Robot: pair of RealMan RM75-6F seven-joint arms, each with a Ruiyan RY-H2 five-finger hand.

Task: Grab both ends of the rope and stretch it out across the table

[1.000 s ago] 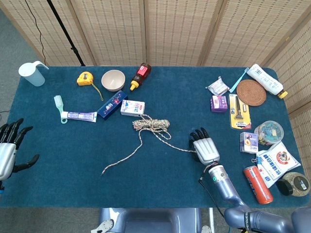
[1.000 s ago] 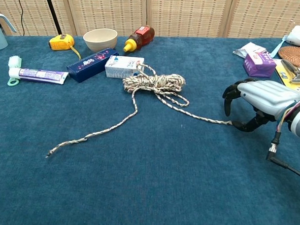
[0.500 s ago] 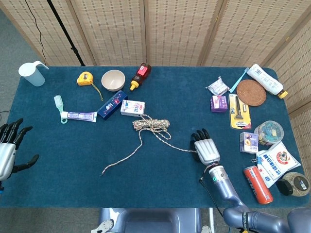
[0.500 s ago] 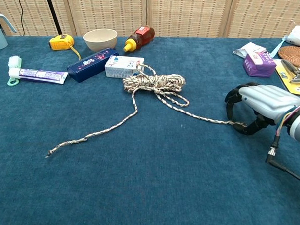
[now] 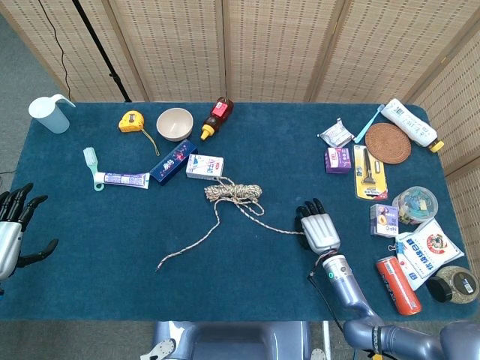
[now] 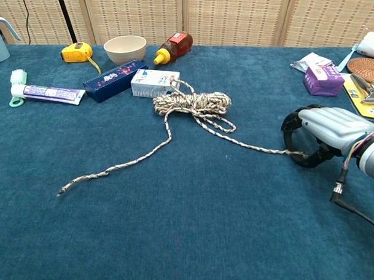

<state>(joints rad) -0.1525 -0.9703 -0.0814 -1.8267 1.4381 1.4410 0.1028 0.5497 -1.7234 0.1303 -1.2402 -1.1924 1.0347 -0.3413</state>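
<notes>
Curling tighter over the rope (image 6: 194, 106) end, the right robot hand (image 6: 325, 129) now sits with its dark fingers (image 6: 293, 128) bent down to the cloth and the thumb tucked under, the strand's tip running right into that pinch; a second ago those fingers stood higher and more spread. In the head view the same robot hand (image 5: 318, 227) has slid a touch toward 5 o'clock. The left robot hand (image 5: 13, 232) hangs at the 9 o'clock edge of the counter (image 5: 112, 277), fingers apart and holding nothing, no lower than before. The rope has not shifted: its coil lies near the centre, one tail trailing toward 7 o'clock to a loose end (image 6: 62, 190), the other tail reaching toward 4 o'clock to the right robot hand.

The counter wears a dark blue cloth. Toward 10 and 11 o'clock lie a toothpaste tube (image 5: 120, 179), a green toothbrush (image 5: 91, 163), a dark blue box (image 5: 172, 161), a white carton (image 5: 205, 166) just beside the coil, a yellow tape measure (image 5: 131, 121), a cream bowl (image 5: 175, 124), a brown squeeze bottle (image 5: 216, 117) and a pale jug (image 5: 49, 114). From 1 to 4 o'clock sit a purple box (image 5: 338, 160), a woven mat (image 5: 388, 142), a white bottle (image 5: 409, 124), a carded razor (image 5: 370, 172) and a red can (image 5: 397, 285). Woven folding screens (image 5: 262, 45) stand behind.
</notes>
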